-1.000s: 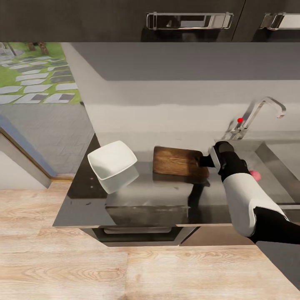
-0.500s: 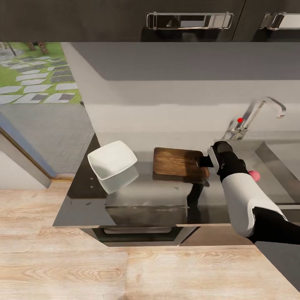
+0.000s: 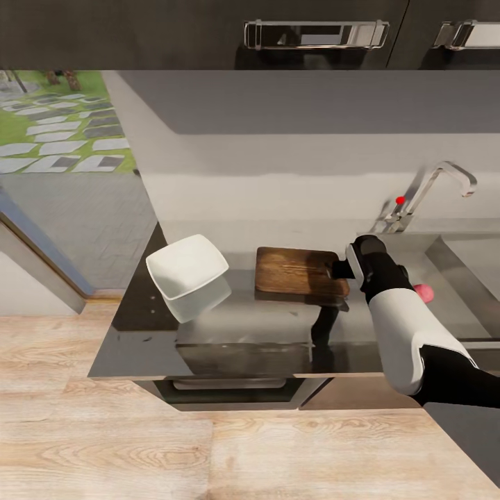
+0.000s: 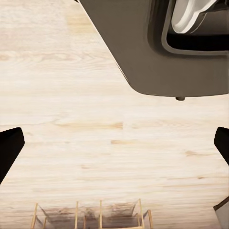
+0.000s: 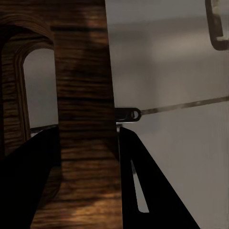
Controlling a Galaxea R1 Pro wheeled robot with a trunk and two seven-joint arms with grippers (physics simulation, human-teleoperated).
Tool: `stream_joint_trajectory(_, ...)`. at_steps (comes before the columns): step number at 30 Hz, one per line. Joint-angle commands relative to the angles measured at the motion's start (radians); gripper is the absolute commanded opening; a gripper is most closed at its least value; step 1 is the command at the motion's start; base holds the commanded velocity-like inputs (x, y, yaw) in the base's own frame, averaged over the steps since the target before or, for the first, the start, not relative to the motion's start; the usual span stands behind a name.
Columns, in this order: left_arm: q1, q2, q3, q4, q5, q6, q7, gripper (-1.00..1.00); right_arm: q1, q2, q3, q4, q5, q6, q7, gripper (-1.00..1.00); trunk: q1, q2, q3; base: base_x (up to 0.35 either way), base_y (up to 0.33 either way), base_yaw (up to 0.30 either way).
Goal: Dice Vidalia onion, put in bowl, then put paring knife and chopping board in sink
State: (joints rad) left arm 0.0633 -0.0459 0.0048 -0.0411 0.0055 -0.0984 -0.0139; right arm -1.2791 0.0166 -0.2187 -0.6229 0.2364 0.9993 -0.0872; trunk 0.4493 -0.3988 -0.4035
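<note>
Evenly and softly lit throughout, as in a rendered scene, with no harsh highlights. Brightest at the white bowl and the pale wood floor in the head view. Mirror-like sheen across the steel countertop, carrying clear reflections of the white bowl, the chopping board and the right arm. Soft shadow band under the dark upper cabinets across the back wall. Slightly soft, compressed edges overall. Pale and flat lighting on the wood floor in the left wrist view. Dim and blurred close up in the right wrist view, wood grain smeared, fingers reduced to black silhouettes.
</note>
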Motion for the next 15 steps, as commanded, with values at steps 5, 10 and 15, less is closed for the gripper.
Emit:
stream_joint_trajectory(5, 0.001, 0.0, 0.001, -0.002, 0.001, -0.001, -0.001, 1.0, 0.0, 0.005, -0.007, 0.011, 0.003, 0.003, 0.0, -1.0, 0.001, -0.001, -0.002, 0.0, 0.0, 0.0)
stream_joint_trajectory(10, 0.001, 0.0, 0.001, -0.002, 0.001, -0.001, -0.001, 1.0, 0.0, 0.011, -0.007, 0.011, 0.003, 0.004, 0.0, -1.0, 0.001, -0.001, -0.002, 0.0, 0.0, 0.0)
stream_joint_trajectory(15, 0.001, 0.0, 0.001, -0.002, 0.001, -0.001, -0.001, 1.0, 0.0, 0.014, -0.007, 0.011, 0.003, 0.003, 0.0, -1.0, 0.001, -0.001, -0.002, 0.0, 0.0, 0.0)
